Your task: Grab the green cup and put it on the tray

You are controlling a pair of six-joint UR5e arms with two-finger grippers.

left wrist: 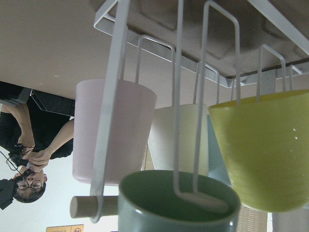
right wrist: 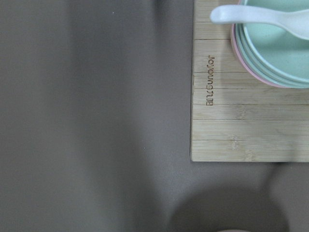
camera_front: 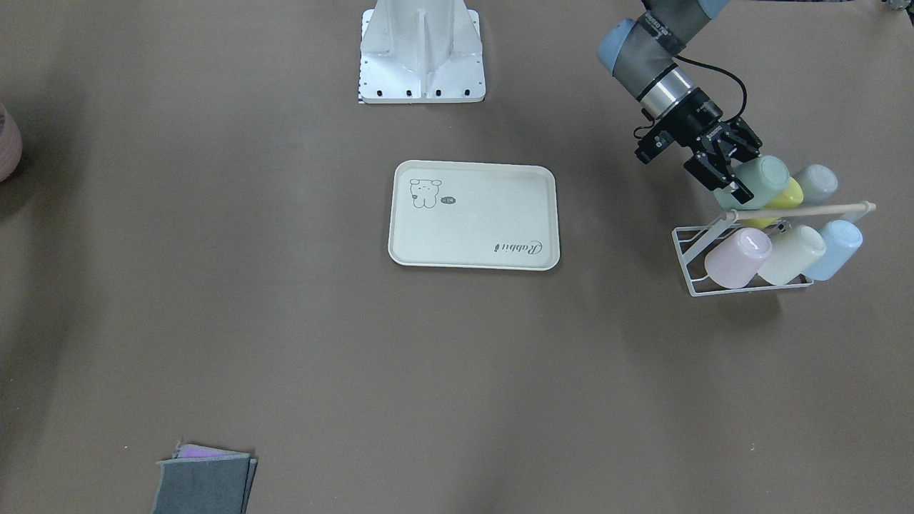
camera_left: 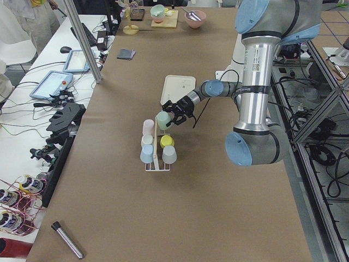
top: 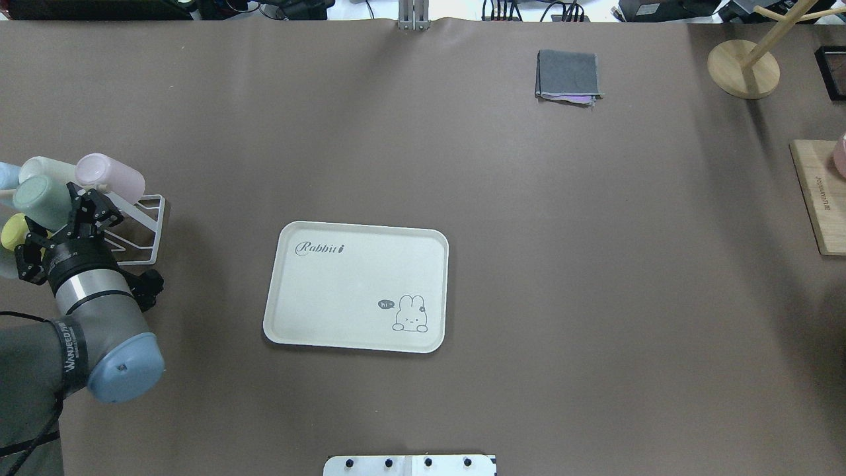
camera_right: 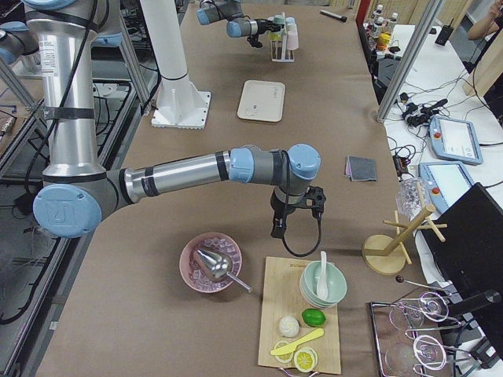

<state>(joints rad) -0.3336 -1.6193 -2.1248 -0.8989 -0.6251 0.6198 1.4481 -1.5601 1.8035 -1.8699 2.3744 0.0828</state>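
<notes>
Overhead exterior view shows my left arm reaching forward, low and slanted, toward the white wire rack [top: 149,225]. My left gripper [camera_front: 735,171] has its jaws spread apart. The green cup [camera_front: 765,180] is right at my fingertips, tipped over on a wire loop of the rack, next to the yellow cup [camera_front: 789,194]. I cannot tell if I touch it. The tray [camera_front: 474,214] lies flat, well off to this gripper's right. My right arm stretches far out, and its right gripper [camera_right: 280,226] points down near a wooden board [right wrist: 241,125]. That one is open.
</notes>
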